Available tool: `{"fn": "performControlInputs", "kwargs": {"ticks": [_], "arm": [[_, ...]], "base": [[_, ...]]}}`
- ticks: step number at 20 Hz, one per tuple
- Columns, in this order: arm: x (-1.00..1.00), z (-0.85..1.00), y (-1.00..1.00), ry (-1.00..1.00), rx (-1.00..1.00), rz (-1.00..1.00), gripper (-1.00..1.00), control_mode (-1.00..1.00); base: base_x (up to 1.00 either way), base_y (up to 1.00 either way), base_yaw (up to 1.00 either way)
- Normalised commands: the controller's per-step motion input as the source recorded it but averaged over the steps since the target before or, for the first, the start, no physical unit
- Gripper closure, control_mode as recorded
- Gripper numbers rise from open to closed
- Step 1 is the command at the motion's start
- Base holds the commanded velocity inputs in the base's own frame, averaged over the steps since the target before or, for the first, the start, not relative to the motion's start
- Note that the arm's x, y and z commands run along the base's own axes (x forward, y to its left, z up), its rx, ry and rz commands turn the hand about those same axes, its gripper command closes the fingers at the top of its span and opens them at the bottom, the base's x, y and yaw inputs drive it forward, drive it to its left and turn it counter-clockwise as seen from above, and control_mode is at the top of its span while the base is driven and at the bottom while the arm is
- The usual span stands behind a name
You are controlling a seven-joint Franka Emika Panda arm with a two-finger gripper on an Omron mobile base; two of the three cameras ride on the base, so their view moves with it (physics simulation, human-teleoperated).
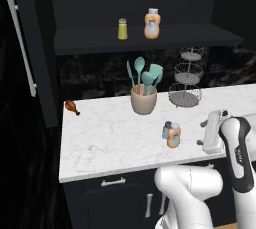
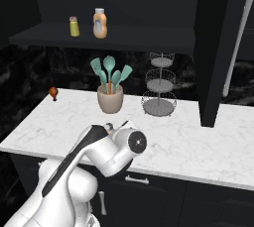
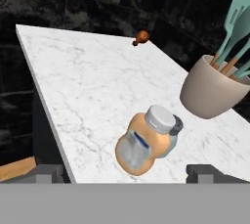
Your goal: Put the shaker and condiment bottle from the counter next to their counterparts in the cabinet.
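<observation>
Hand view looks down on the condiment bottle (image 3: 144,142) standing on the marble bench (image 3: 93,86), with the shaker (image 3: 175,126) just behind it, mostly hidden. My jaws (image 3: 126,173) stand spread wide, one tip either side of the bottle's near side, touching nothing. A beige utensil crock (image 3: 210,91) sits to the right, a small brown drumstick-shaped thing (image 3: 141,36) at the far edge.

From the left base view the shaker (image 1: 166,129) shows plainly, touching the bottle (image 1: 174,135) on its left. Up on the cabinet (image 1: 145,38) shelf stand the yellow-green shaker (image 1: 122,29) and the second orange bottle (image 1: 152,23), apart. A wire tiered stand (image 1: 186,80) sits right of the crock.
</observation>
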Motion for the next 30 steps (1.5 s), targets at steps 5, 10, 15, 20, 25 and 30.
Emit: {"fn": "performControlInputs", "kwargs": {"ticks": [5, 10, 15, 20, 25, 30], "arm": [[-0.01, 0.0, 0.0, 0.1, 0.07, 0.0, -1.0, -1.0], [0.09, 0.0, 0.0, 0.13, 0.09, 0.0, -1.0, -1.0], [0.09, -0.03, 0.0, 0.07, 0.06, 0.0, -1.0, -1.0], [0.09, -0.15, 0.0, 0.03, 0.04, 0.0, -1.0, -1.0], [0.21, -0.38, 0.0, 0.0, 0.01, 0.0, -1.0, -1.0], [0.32, -0.29, 0.0, 0.0, 0.01, 0.0, -1.0, -1.0]], "base": [[0.0, 0.0, 0.0], [0.0, 0.0, 0.0], [0.0, 0.0, 0.0], [0.0, 0.0, 0.0], [0.0, 0.0, 0.0], [0.0, 0.0, 0.0]]}}
